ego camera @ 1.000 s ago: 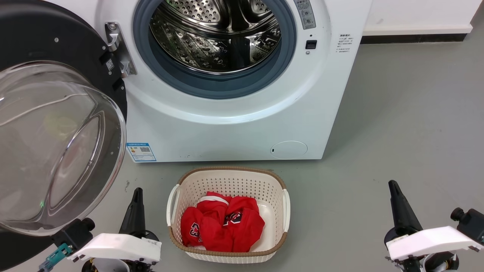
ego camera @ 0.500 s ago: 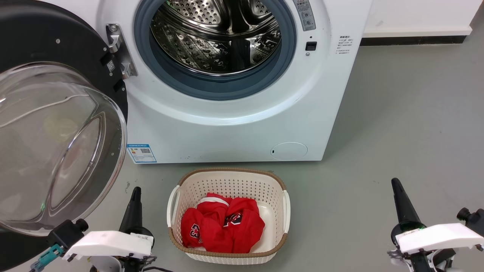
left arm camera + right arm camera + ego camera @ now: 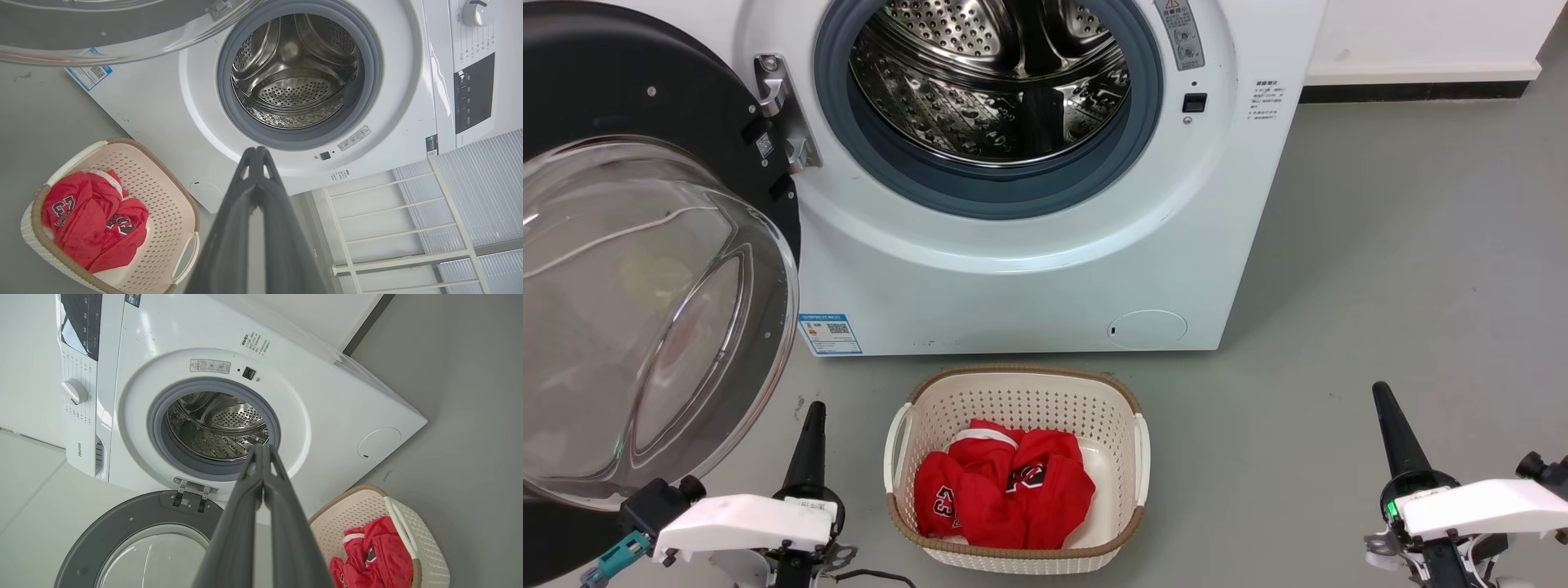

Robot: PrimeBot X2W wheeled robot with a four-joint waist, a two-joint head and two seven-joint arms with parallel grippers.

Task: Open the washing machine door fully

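Door: the large round glossy black washing machine door (image 3: 645, 310), with its clear bulging glass centre, stands swung wide to the left of the big white boxy washing machine (image 3: 1029, 278). It hangs on its metal hinge (image 3: 783, 114), well clear of the opening.
Opening: the grey-ringed perforated steel drum (image 3: 992, 82) is fully uncovered.
Left gripper: the left gripper (image 3: 814, 412) sits low, near the door's lower rim but apart from it, with its jaws clenched on nothing.
Right gripper: the right gripper (image 3: 1382, 394) is low over the grey floor (image 3: 1405, 229), well apart from the machine, with its jaws pressed together and empty.
Nearby: a cream perforated laundry basket (image 3: 907, 425) holding red clothing (image 3: 1005, 490) rests just before the machine.
Progress: the opening looks done, or very nearly. At most a last outward nudge is left, if the hinge has travel remaining, which I cannot tell.
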